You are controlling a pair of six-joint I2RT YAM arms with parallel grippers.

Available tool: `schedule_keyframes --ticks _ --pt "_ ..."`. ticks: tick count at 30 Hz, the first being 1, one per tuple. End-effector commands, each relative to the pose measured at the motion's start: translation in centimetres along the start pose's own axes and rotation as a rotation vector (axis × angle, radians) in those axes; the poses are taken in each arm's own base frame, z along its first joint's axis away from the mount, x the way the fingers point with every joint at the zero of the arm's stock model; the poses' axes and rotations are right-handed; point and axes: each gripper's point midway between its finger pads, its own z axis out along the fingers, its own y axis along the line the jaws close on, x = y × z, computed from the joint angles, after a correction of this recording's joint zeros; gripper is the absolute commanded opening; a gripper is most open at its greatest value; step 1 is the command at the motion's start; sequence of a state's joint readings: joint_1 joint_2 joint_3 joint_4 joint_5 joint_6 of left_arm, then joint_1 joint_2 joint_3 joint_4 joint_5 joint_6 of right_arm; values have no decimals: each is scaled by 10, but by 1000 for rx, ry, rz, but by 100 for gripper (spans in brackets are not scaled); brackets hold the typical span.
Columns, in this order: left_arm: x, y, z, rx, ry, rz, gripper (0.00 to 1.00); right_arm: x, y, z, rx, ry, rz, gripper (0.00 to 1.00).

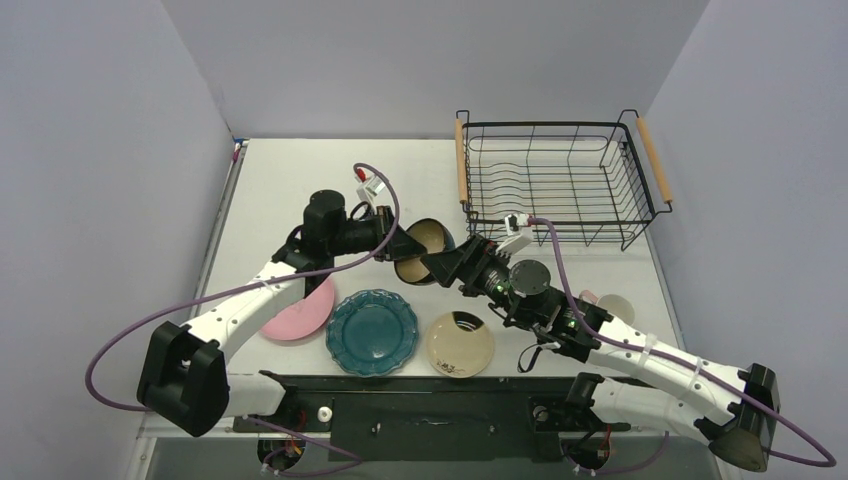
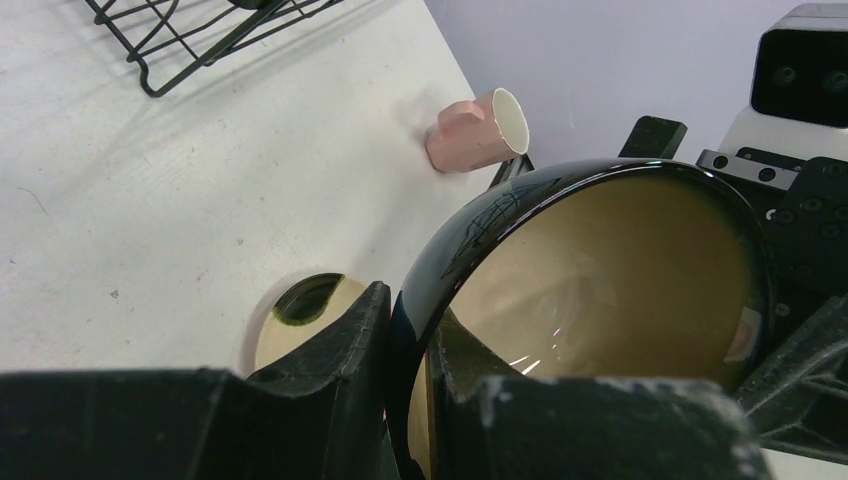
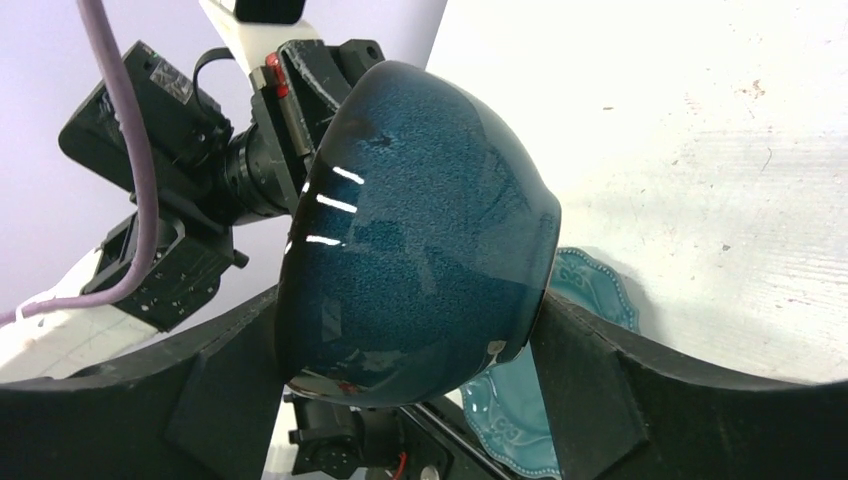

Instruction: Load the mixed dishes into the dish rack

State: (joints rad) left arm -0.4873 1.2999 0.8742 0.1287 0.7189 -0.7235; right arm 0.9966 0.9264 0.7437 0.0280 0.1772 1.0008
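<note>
The dark-teal bowl (image 1: 422,243) with a beige inside hangs on its side above the table, between both arms. My left gripper (image 1: 405,246) is shut on its rim (image 2: 410,330), one finger inside and one outside. My right gripper (image 1: 442,262) spans the bowl's blue outside (image 3: 420,250), still open and not yet gripping it. The pink round plate (image 1: 300,318), teal scalloped plate (image 1: 372,332) and cream dish (image 1: 460,344) lie in a row near the front edge. The pink cup (image 2: 475,130) stands upright at the right. The dish rack (image 1: 540,125) stands at the back right, with no dishes in it.
The arms' purple cables loop over the table's left and right sides. The rack's near corner (image 2: 200,30) is a short way beyond the bowl. The teal plate (image 3: 590,300) lies below the held bowl. Grey walls close the table on three sides.
</note>
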Motion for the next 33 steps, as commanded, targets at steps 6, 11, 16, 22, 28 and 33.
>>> schedule_keyframes --ticks 6,11,16,22,28,33 --pt "-27 -31 -8 54 -79 106 0 -25 34 2 -99 -95 79 86" --pt "-27 -31 -9 44 -80 116 0 -26 31 3 -96 -110 102 80" --pt "-27 -32 -8 41 -80 118 0 -27 27 4 -84 -119 118 80" --pt "-27 -30 -9 24 -83 129 0 -26 25 8 -72 -119 139 74" --pt "-28 -31 -8 7 -83 137 0 -24 19 11 -96 -116 191 0" --pt "-29 -28 -6 -19 -69 129 0 -27 15 12 -114 -136 239 0"
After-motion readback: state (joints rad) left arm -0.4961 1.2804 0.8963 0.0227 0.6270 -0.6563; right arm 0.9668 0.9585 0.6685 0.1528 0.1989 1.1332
